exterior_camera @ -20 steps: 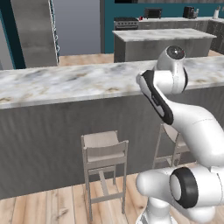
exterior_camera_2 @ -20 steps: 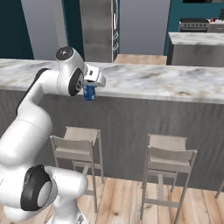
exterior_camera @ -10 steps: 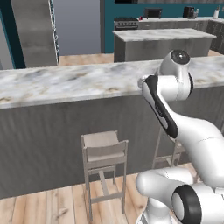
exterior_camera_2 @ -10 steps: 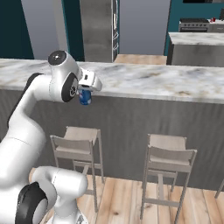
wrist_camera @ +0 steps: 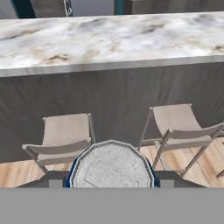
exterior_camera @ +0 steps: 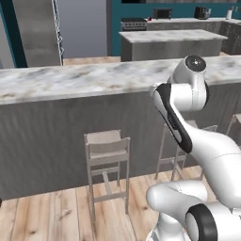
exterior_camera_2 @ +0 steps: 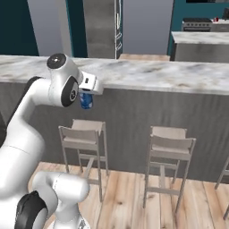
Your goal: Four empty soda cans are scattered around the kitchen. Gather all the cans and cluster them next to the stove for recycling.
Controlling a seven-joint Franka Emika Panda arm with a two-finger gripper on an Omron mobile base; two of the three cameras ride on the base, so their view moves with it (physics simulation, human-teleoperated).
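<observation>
Aloft, fingers (wrist_camera: pixel 111 183) clamp blue soda can (exterior_camera_2: pixel 86 100) before counter (exterior_camera_2: pixel 147 74).

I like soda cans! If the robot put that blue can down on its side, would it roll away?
Probably yes. The blue can is a round cylinder, so on its side it would likely roll along the smooth marble counter. Standing on its flat end it should stay. It looks small and is likely light, so a bump could tip it.

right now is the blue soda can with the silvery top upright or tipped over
Upright. In the right base view the blue soda can hangs vertically under the gripper, off the marble counter; the hand view looks straight down on its silvery top.
</observation>
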